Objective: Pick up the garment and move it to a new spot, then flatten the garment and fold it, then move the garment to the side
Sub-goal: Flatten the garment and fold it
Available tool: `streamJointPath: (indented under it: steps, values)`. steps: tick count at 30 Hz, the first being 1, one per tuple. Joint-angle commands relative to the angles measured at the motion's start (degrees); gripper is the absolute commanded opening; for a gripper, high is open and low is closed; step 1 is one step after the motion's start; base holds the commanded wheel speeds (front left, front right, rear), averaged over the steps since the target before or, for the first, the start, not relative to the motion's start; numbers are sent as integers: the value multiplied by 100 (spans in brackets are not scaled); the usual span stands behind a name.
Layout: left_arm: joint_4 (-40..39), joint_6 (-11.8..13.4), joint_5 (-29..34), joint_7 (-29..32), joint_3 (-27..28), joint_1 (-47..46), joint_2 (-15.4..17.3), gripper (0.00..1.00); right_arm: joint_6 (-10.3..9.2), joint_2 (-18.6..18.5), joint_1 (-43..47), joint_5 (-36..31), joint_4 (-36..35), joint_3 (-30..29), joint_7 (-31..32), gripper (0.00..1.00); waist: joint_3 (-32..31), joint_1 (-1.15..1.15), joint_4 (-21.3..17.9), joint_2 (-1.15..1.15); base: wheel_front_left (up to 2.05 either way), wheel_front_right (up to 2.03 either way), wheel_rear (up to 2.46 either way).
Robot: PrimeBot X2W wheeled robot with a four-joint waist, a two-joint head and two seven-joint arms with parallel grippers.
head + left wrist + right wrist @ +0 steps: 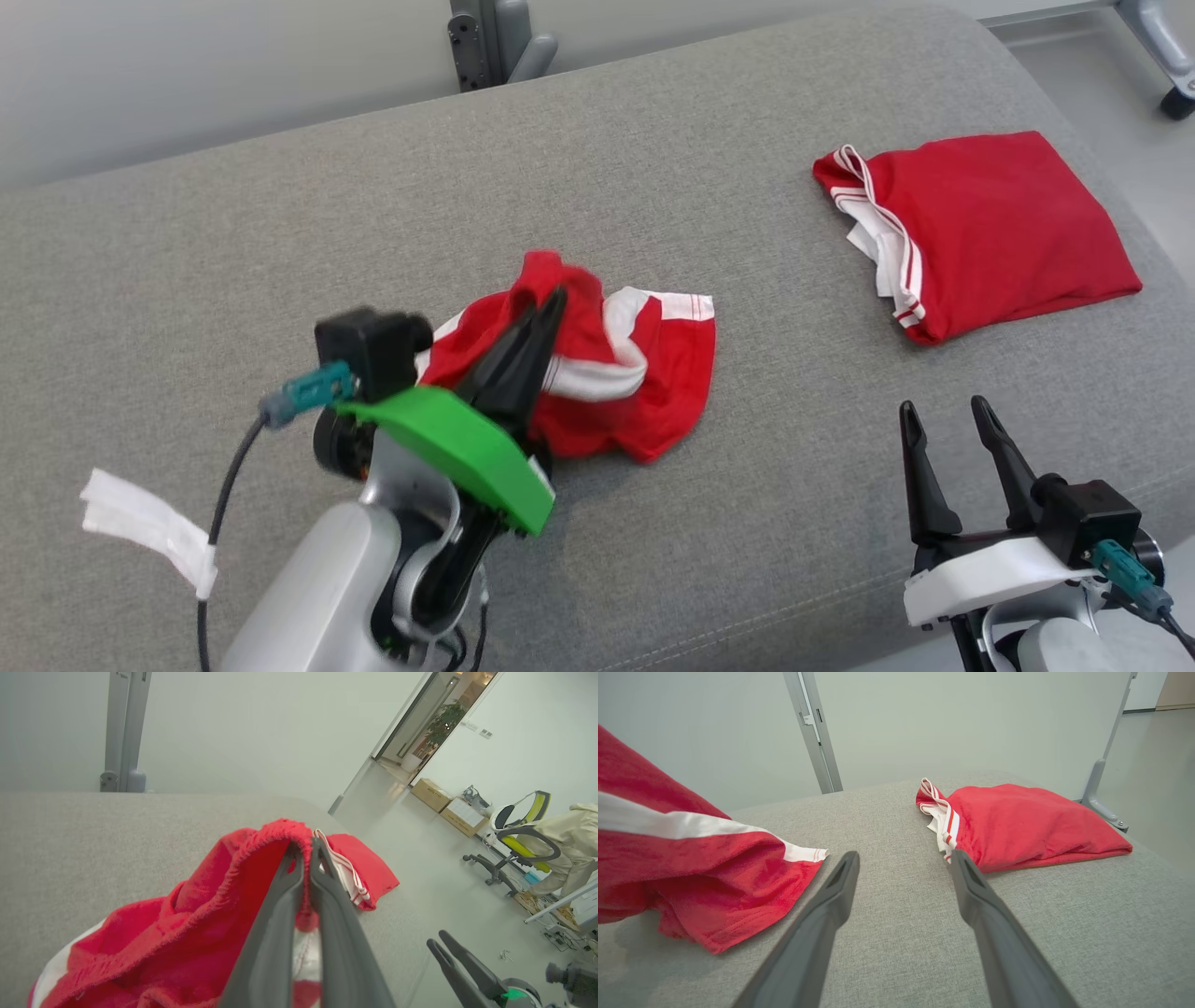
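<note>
You had the L gripper (556, 297) clamped on a top fold of the garment (653, 373), its rest crumpled mid cushion (280, 233), R gripper (943, 408) spread wide & empty nearby, and you had already lifted that fold high & were moving it fast.

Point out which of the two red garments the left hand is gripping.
The crumpled garment, pinched in the left hand; the folded garment lies apart on the right.
</note>
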Motion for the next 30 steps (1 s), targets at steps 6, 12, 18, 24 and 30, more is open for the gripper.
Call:
streamJointPath:
  steps: [6, 12, 18, 24, 30]
  values:
    - [596, -98, -46, -147, 4, 1308, 708, 0, -12, -6, 113, -146, 24, -50, -15, 100, 13, 0, 254, 50, 0, 0, 0]
    - [1413, -171, -346, -618, 372, 1885, 861, 0, -12, -6, 133, -308, 29, -97, -15, 100, 6, 0, 564, 50, 0, 0, 0]
    - [1994, -439, -632, -957, 585, 1533, 591, 9, -12, -7, 73, -447, 41, -41, -15, 100, 37, 0, 871, 50, 0, 0, 0]
    - [2428, -627, -443, -1038, 401, 1216, 505, 80, -12, -7, 26, -461, 71, -8, -15, 100, 73, 0, 941, 50, 0, 0, 0]
    - [2704, -605, -352, -1091, 328, 1158, 495, 100, -12, -7, 60, -440, 90, -2, -15, 100, 64, 0, 928, 50, 0, 0, 0]
